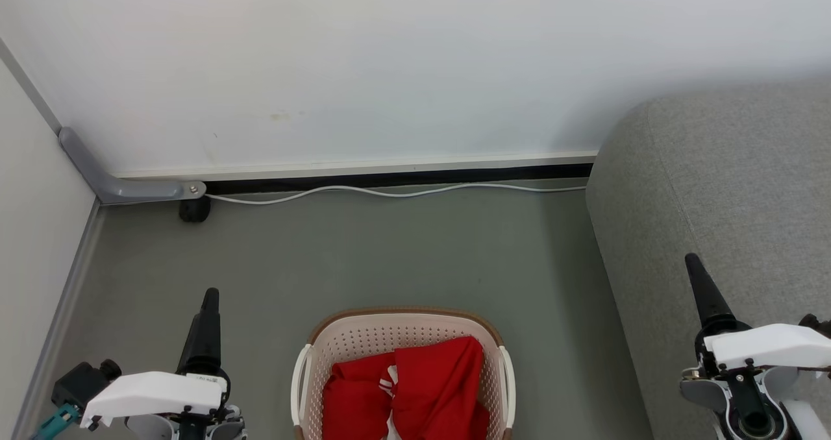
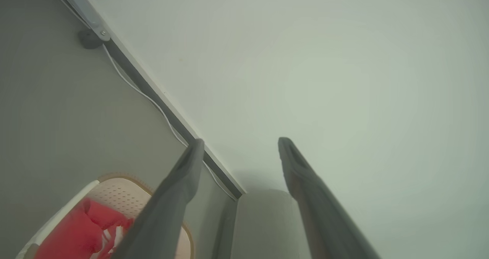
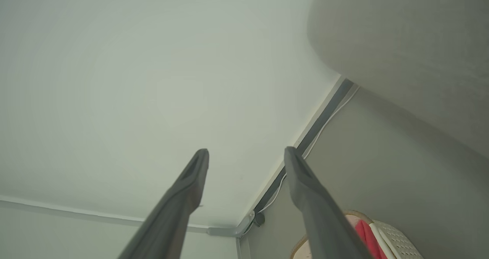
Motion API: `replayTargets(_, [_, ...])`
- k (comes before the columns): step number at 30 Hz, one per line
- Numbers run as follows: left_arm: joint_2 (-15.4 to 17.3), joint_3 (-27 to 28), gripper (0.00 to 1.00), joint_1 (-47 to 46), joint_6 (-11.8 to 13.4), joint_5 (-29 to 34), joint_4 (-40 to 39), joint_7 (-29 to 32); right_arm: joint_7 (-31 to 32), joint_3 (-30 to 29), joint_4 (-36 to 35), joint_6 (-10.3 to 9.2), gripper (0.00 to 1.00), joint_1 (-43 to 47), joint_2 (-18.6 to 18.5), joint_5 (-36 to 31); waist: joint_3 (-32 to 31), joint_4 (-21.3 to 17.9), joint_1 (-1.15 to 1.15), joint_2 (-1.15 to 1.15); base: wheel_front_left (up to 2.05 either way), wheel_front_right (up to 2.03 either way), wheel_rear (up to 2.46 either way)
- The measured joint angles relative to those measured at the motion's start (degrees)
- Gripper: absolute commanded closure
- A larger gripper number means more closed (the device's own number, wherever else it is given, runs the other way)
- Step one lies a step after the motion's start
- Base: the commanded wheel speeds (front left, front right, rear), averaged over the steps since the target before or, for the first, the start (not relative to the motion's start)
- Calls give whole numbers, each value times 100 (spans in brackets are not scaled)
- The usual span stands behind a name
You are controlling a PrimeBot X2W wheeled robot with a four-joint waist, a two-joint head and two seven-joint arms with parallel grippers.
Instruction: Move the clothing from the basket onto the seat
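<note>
Red clothing [image 1: 415, 388] with white striped trim lies bunched in the cream perforated basket [image 1: 337, 346] on the floor at the bottom centre of the head view. The grey fabric seat [image 1: 727, 187] fills the right side. My left gripper [image 1: 208, 304] hangs left of the basket, above the floor, and its wrist view shows the jaws open and empty [image 2: 238, 146], with the clothing [image 2: 76, 232] and the basket [image 2: 118, 192] at lower left. My right gripper [image 1: 694, 265] hovers over the seat, open and empty [image 3: 246, 156]; the seat [image 3: 412, 49] is at that view's upper right.
A white wall [image 1: 389, 63] stands close behind, with a dark baseboard gap and a white cable [image 1: 389, 192] along it. A grey conduit [image 1: 104, 180] and a small black object [image 1: 194, 210] sit in the left corner. Grey floor [image 1: 389, 258] lies between basket and wall.
</note>
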Motion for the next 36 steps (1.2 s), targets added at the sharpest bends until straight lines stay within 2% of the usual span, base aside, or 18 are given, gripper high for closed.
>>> replayTargets(20, [83, -129, 0, -235, -2, 2149, 200, -311, -313, 376, 341, 0, 0, -392, -200, -1748, -7, -58, 0, 0, 0, 0, 0])
replayTargets(36, [102, -140, 0, -421, -5, 3571, 509, -579, -569, 643, 727, 0, 0, -709, -332, -2974, -30, -66, 0, 0, 0, 0, 0])
